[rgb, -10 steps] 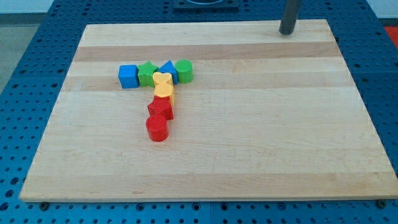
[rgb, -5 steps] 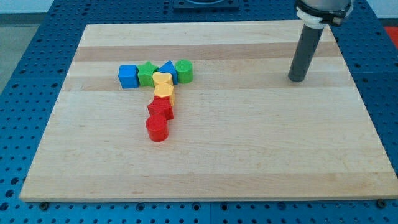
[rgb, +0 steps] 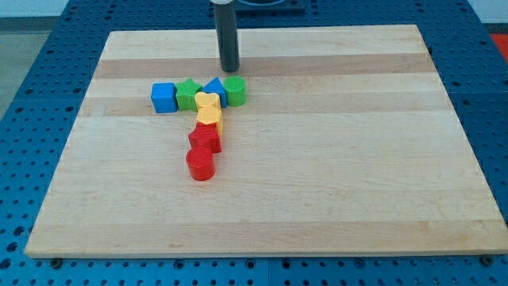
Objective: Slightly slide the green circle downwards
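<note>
So: wooden board [rgb: 333, 159] on a blue pegboard table [rgb: 32, 95]; it spreads below my tip and out to both sides of the view. Rod [rgb: 228, 36] comes in from the view's top, upright. My tip [rgb: 229, 70] sits on the board just above the green circle [rgb: 235, 90], close to it; I cannot tell if it touches. No fingers on this rig, only the rod end, so nothing to open or close, nothing gripped.

Blocks form a T below and to the view's left of my tip. Top row, from my tip leftward: green circle right under it, blue triangle [rgb: 214, 86] touching the circle's left side, green star-ish block [rgb: 188, 94] next, blue cube [rgb: 163, 97] at the row's far left, farthest from my tip in that row.

Stem runs down the view from the triangle: yellow block [rgb: 206, 102] with rounded lobes, second yellow block [rgb: 212, 119] under it, shape unclear, then red block [rgb: 205, 139], angular, shape unclear, then red cylinder [rgb: 201, 164] at the stem's bottom, well apart from my tip. Stem blocks look packed tight.
</note>
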Motion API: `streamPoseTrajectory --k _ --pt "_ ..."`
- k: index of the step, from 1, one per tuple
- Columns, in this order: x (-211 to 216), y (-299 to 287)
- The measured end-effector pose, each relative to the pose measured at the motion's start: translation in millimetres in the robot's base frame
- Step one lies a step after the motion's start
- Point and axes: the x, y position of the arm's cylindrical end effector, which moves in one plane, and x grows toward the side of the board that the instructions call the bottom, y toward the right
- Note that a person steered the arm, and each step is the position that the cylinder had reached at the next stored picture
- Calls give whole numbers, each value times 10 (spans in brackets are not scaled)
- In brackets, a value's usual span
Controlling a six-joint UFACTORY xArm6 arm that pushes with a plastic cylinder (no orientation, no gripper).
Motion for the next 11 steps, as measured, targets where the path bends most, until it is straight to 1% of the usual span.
streamPoseTrajectory --k 2,5,6,11 --pt "230 -5" --pt "248 189" --pt "302 202" --pt "302 311"
